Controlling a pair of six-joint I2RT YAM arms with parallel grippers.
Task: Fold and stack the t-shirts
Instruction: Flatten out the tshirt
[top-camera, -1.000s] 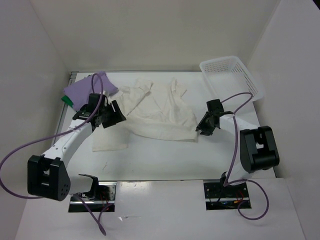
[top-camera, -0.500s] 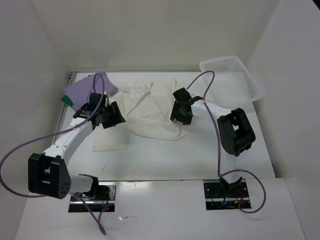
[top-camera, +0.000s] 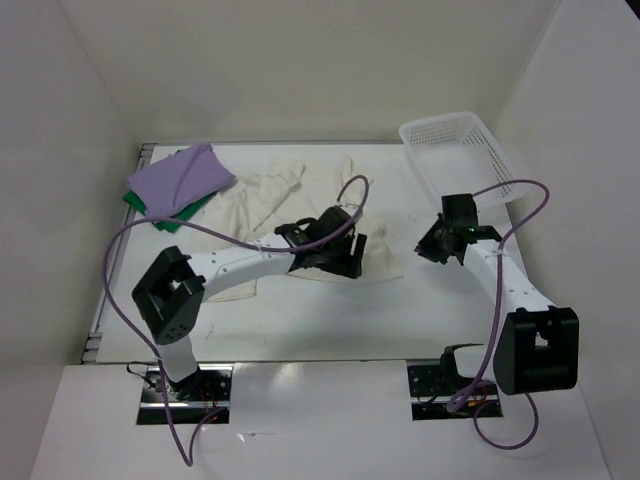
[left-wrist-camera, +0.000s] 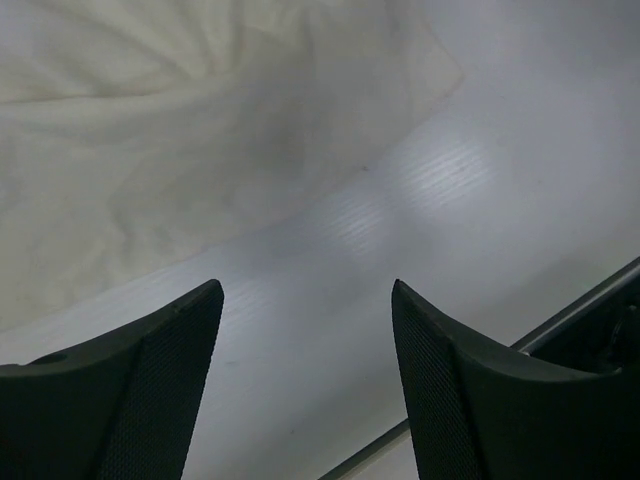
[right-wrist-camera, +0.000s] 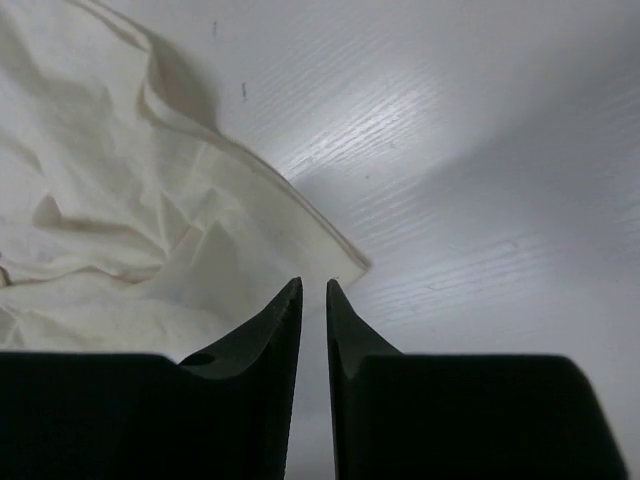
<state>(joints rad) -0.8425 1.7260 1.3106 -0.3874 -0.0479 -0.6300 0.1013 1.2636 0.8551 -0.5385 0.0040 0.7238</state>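
A cream t-shirt (top-camera: 270, 195) lies crumpled across the middle of the table. Its hem also shows in the left wrist view (left-wrist-camera: 150, 150) and its corner in the right wrist view (right-wrist-camera: 120, 230). A lavender t-shirt (top-camera: 180, 178) lies folded at the back left, on top of a green t-shirt (top-camera: 138, 200). My left gripper (top-camera: 345, 255) (left-wrist-camera: 306, 285) hangs open over the cream shirt's near right edge, with only bare table between its fingers. My right gripper (top-camera: 428, 248) (right-wrist-camera: 313, 281) is to the right of the shirt's corner, its jaws a thin slit apart and holding nothing.
A white mesh basket (top-camera: 437, 124) stands at the back right corner. White walls enclose the table on three sides. The left arm (top-camera: 240, 265) stretches low across the table's front middle, and purple cables loop from both arms.
My left arm swung from the far left to the centre, over the cream shirt. My right arm pulled back off the shirt to the right and its jaws narrowed.
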